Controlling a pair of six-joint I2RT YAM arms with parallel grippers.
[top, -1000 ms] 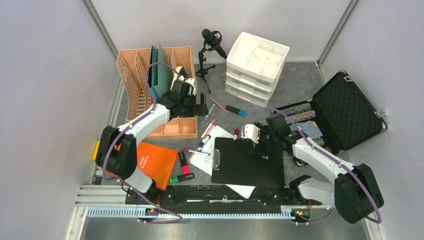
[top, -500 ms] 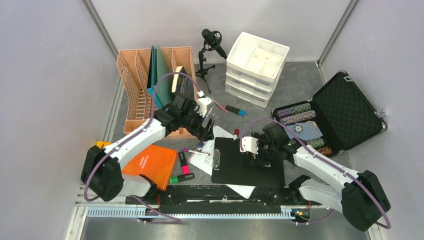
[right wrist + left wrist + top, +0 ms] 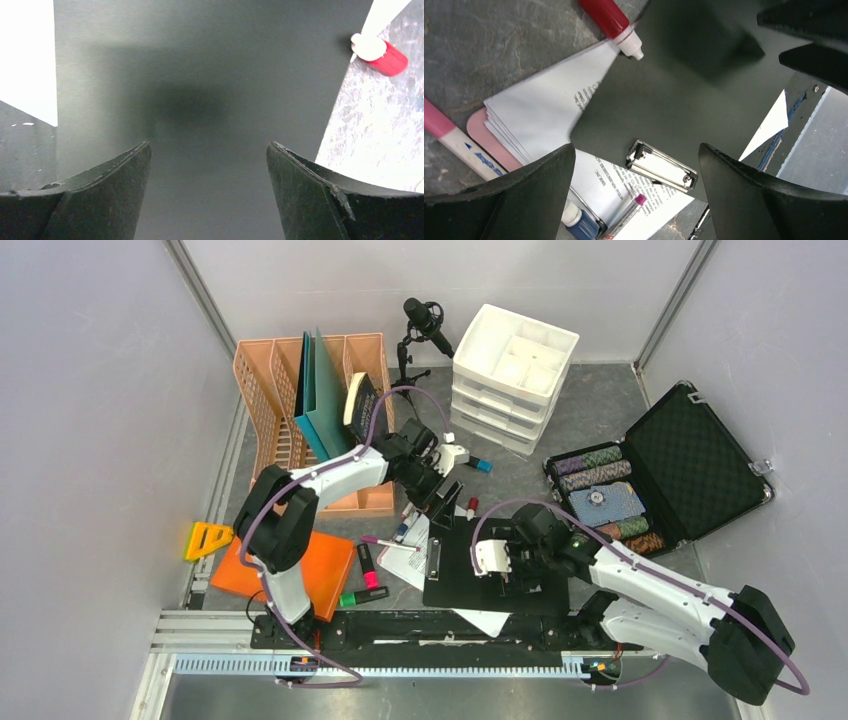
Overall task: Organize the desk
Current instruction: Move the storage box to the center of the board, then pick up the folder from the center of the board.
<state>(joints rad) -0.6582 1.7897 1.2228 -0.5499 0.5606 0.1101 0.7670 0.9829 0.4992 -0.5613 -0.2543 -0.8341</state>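
Note:
On the dark stone desk (image 3: pixel 590 410) a black clipboard (image 3: pixel 495 565) lies over white paper sheets (image 3: pixel 405 562), its metal clip (image 3: pixel 662 166) on the left edge. My left gripper (image 3: pixel 443 500) hovers open above the clipboard's far-left corner, and in the left wrist view (image 3: pixel 635 148) nothing is between its fingers. Under it lie a red marker (image 3: pixel 609 17), a pink marker (image 3: pixel 454 142), a blue marker (image 3: pixel 581 225) and a thin purple-capped pen (image 3: pixel 626 217). My right gripper (image 3: pixel 508 575) is open just above the clipboard's middle (image 3: pixel 208 145), empty.
An orange file organizer (image 3: pixel 280 410) with teal folders (image 3: pixel 320 400) stands back left, beside a microphone (image 3: pixel 422 320) and a white drawer unit (image 3: pixel 512 375). An open black case (image 3: pixel 690 460) with chips sits right. An orange notebook (image 3: pixel 310 570), highlighters (image 3: pixel 366 565) and a yellow triangle (image 3: pixel 207 538) lie front left.
My left arm swung right from the orange organizer to above the markers and the clipboard's corner. My right gripper moved toward the front over the clipboard. Both stayed open.

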